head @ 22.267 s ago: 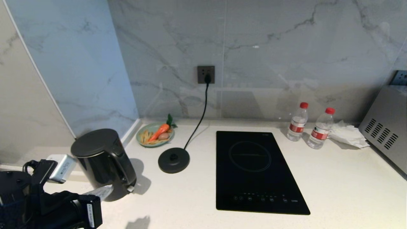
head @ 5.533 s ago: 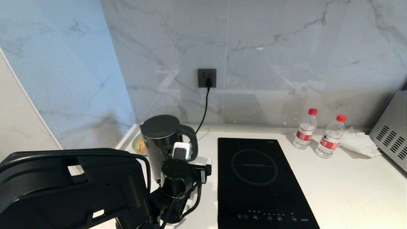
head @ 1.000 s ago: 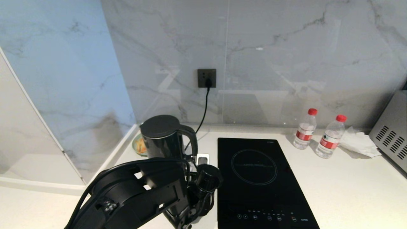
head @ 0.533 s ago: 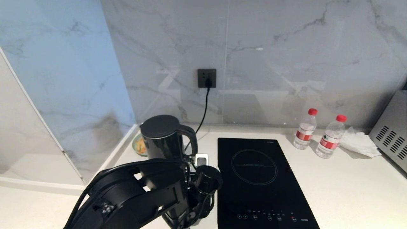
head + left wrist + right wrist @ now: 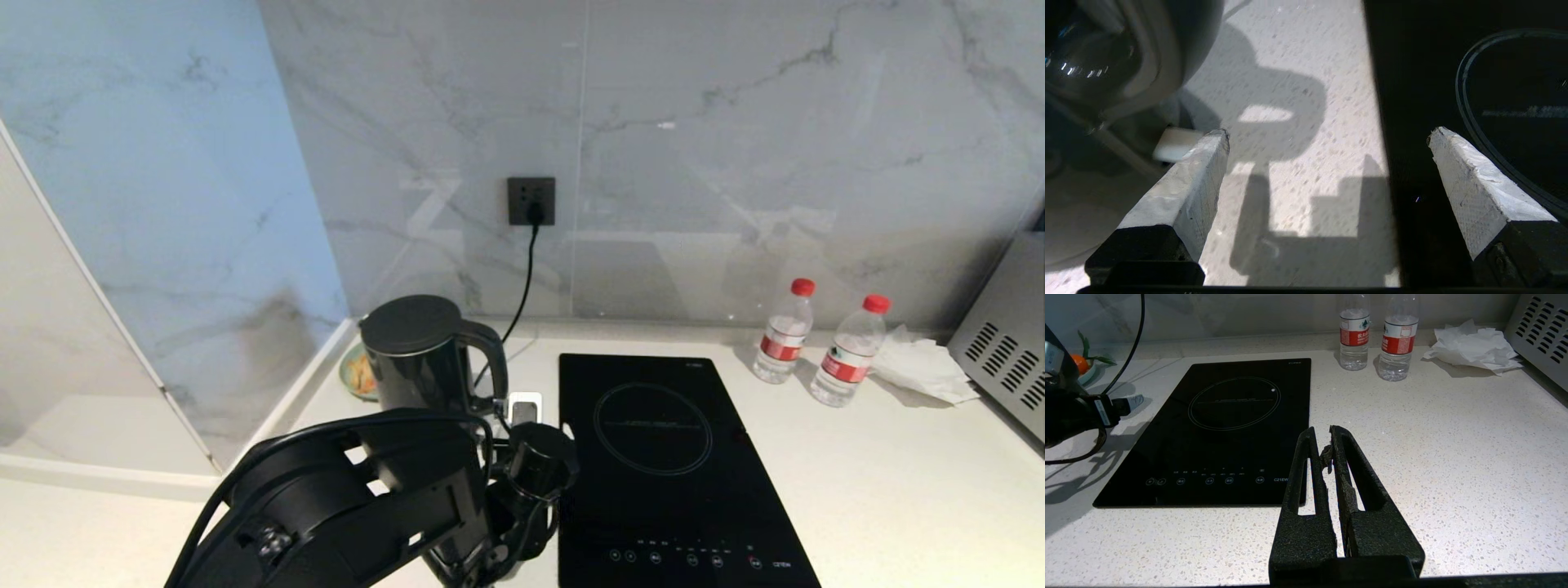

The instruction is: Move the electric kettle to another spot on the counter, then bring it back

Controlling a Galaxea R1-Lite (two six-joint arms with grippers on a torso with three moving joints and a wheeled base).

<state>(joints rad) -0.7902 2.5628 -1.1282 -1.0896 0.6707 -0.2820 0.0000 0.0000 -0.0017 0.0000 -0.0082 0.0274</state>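
Note:
The electric kettle (image 5: 418, 355) stands upright at the back left of the counter (image 5: 882, 482), its loop handle turned toward the hob. In the left wrist view its dark body (image 5: 1106, 53) and pale switch (image 5: 1173, 143) lie beside one finger. My left gripper (image 5: 1327, 134) is open and empty, over the strip of counter between kettle and hob, apart from the handle. The left arm (image 5: 384, 498) hides the kettle's lower part. My right gripper (image 5: 1323, 433) is shut, holds nothing, and hangs well above the counter by the hob's front corner.
An inset black hob (image 5: 665, 465) lies right of the kettle. A cord runs up to a wall socket (image 5: 531, 200). A plate of food (image 5: 357, 374) sits behind the kettle. Two water bottles (image 5: 782, 331), crumpled tissue (image 5: 922, 363) and a steel appliance (image 5: 1004, 359) stand at the right.
The kettle, earlier at the counter's front left, now stands back by the cord. My left gripper has let go of its handle and drawn away; over the last second it barely shifted.

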